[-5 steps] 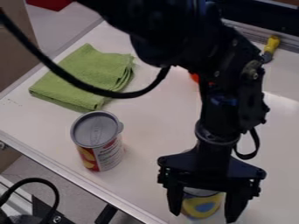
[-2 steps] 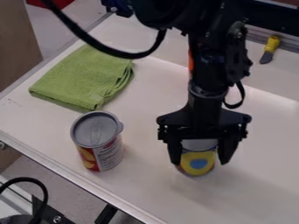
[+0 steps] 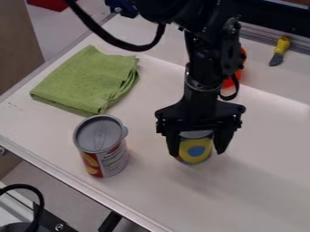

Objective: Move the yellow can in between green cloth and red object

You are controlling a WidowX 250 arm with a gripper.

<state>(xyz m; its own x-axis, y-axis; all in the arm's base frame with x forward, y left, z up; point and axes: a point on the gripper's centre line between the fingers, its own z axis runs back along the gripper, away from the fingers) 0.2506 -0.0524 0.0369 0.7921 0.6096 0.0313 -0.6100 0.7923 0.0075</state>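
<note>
The gripper [image 3: 196,152] hangs right of the table's middle, its two fingers closed around the sides of the yellow can [image 3: 196,148]. That can has a blue spot on its yellow side and a grey top partly covered by the gripper. A folded green cloth [image 3: 91,80] lies at the upper left. Behind the arm, partly hidden by it, the red-orange object [image 3: 233,74] shows at the upper right. The can is nearer the camera than both of these.
A larger can with a grey lid [image 3: 102,147] stands left of the gripper, below the cloth. A small tool with a yellow handle [image 3: 282,45] lies at the upper right. The white table's metal-trimmed edge [image 3: 79,186] runs diagonally across the lower left.
The gripper and the yellow can have moved together away from the camera and to the left. More of the red-orange object shows now. Cloth and larger can have stayed put.
</note>
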